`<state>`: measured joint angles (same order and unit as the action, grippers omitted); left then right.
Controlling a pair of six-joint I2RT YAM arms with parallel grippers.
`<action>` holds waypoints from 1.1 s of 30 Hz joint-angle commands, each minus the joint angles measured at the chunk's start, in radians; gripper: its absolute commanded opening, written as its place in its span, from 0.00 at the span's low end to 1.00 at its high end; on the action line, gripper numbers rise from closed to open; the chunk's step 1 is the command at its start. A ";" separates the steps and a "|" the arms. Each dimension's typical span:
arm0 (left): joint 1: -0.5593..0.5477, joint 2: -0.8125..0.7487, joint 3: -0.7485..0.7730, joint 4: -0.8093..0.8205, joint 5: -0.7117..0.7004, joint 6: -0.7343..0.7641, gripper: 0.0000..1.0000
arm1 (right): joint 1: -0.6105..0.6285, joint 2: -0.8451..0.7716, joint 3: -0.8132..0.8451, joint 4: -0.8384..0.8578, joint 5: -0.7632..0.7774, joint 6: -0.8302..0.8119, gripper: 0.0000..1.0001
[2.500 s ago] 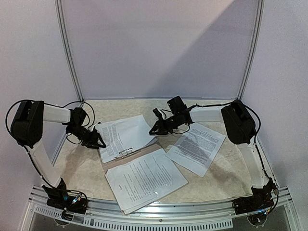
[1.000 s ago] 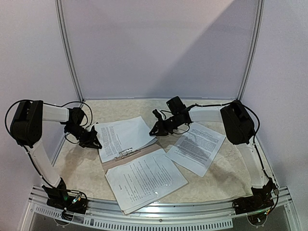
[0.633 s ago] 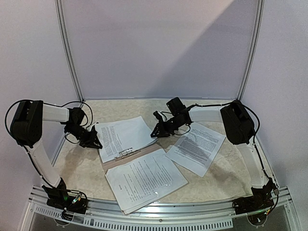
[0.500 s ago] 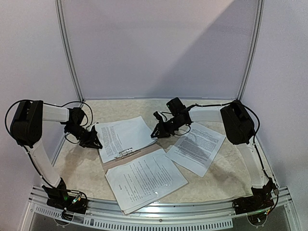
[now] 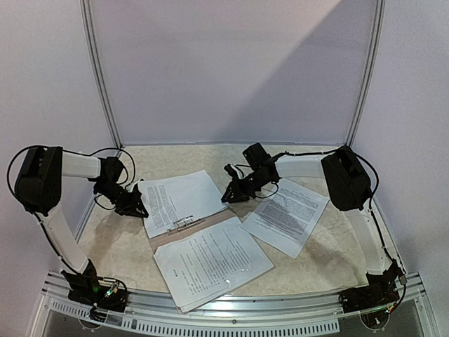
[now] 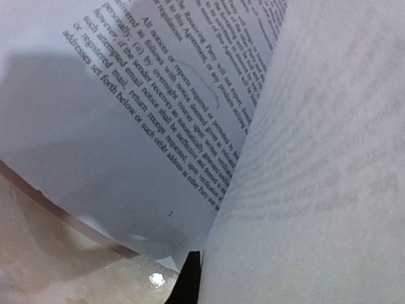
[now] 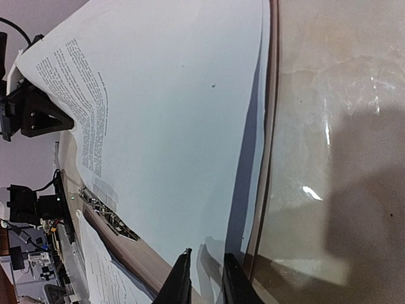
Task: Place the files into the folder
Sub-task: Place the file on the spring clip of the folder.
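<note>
The tan folder (image 5: 205,223) lies open in the middle, its silver clip (image 5: 182,223) showing. One stack of files (image 5: 181,198) lies on its far half, a second stack (image 5: 210,260) on its near half, and a third (image 5: 286,214) on the table at the right. My left gripper (image 5: 133,204) is at the far stack's left edge. In the left wrist view one black finger (image 6: 188,282) shows against a lifted sheet (image 6: 316,190); the other finger is hidden behind it. My right gripper (image 5: 230,196) has its narrow-set tips (image 7: 207,254) on that stack's right edge, by the folder rim (image 7: 271,126).
The beige marbled table (image 5: 119,246) is walled by white panels at the back and sides. A metal rail (image 5: 231,305) runs along the near edge. Both arm bases stand at the near corners. The clip also shows in the right wrist view (image 7: 107,215).
My left gripper has closed at the paper's edge. My right gripper has shifted slightly right and down toward the stack's right edge. The papers lie as before.
</note>
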<state>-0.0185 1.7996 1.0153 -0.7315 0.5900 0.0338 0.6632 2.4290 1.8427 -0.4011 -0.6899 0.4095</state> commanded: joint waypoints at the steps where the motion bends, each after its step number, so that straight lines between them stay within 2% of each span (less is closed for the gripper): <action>1: -0.001 -0.021 -0.001 -0.010 0.007 0.008 0.08 | 0.006 -0.014 0.013 -0.026 0.010 -0.015 0.17; 6: -0.001 -0.027 0.005 -0.017 -0.033 0.003 0.15 | 0.006 -0.023 0.018 -0.033 0.014 -0.021 0.18; 9: 0.003 -0.041 0.006 -0.021 -0.105 -0.004 0.27 | 0.006 -0.032 0.025 -0.040 0.019 -0.024 0.19; 15: 0.003 -0.055 0.005 -0.026 -0.141 -0.002 0.42 | 0.006 -0.035 0.070 -0.077 0.025 -0.041 0.23; 18: 0.010 -0.065 0.009 -0.031 -0.164 -0.003 0.46 | 0.002 -0.040 0.095 -0.100 0.027 -0.052 0.26; 23: 0.018 -0.081 0.023 -0.044 -0.174 -0.008 0.53 | -0.020 -0.080 0.102 -0.083 0.061 -0.028 0.37; 25: 0.038 -0.086 0.026 -0.046 -0.178 -0.009 0.57 | -0.028 -0.093 0.102 -0.082 0.093 -0.011 0.38; 30: 0.057 -0.100 0.030 -0.046 -0.179 -0.014 0.60 | -0.035 -0.078 0.109 -0.091 0.162 0.023 0.35; 33: 0.069 -0.117 0.047 -0.049 -0.184 -0.012 0.58 | -0.035 -0.064 0.116 -0.114 0.206 0.037 0.33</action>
<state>0.0269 1.7245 1.0256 -0.7731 0.4194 0.0212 0.6334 2.3817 1.9316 -0.4770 -0.5709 0.4164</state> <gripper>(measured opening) 0.588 0.337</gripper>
